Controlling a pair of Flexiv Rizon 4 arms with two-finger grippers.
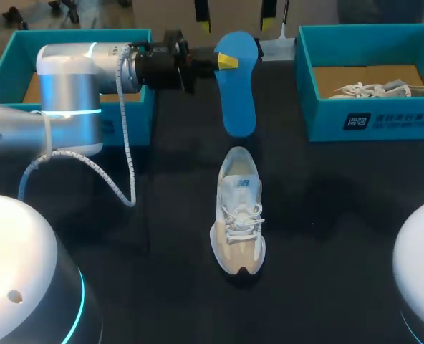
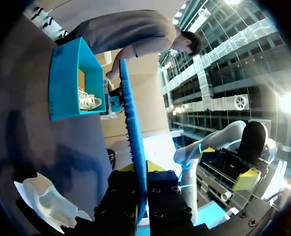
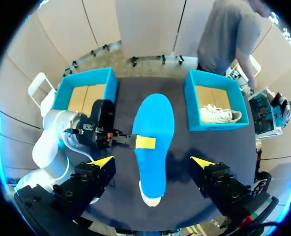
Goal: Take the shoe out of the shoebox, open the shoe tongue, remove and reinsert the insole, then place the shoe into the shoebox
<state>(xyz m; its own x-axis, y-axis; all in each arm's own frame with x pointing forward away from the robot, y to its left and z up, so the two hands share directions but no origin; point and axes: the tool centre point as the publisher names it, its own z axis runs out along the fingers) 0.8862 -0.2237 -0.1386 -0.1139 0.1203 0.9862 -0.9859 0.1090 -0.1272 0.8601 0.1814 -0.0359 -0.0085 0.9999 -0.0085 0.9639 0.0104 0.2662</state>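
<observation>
Insole first: the blue insole is out of the shoe and held up off the desk by the left pincer. The left arm comes in from the left side, and its pincer is closed on the insole across its thickness, one yellow tip lying on the upper face. In the left wrist view you see the insole edge-on, running straight out between the fingers of that pincer.

From the head view the insole hangs between the two boxes, its near end just beyond the heel of the shoe. The shoe stands upright on the desk near the middle, laces up, toe pointing toward the robot, well apart from both boxes.

The right pincer sits high above the desk looking down, its fingers spread wide with nothing in them. From there the insole covers most of the shoe, so you see only the toe.

The left shoebox is at the far left, open and partly hidden behind the left arm. The right shoebox is at the far right, also open, with a second shoe lying inside.
</observation>
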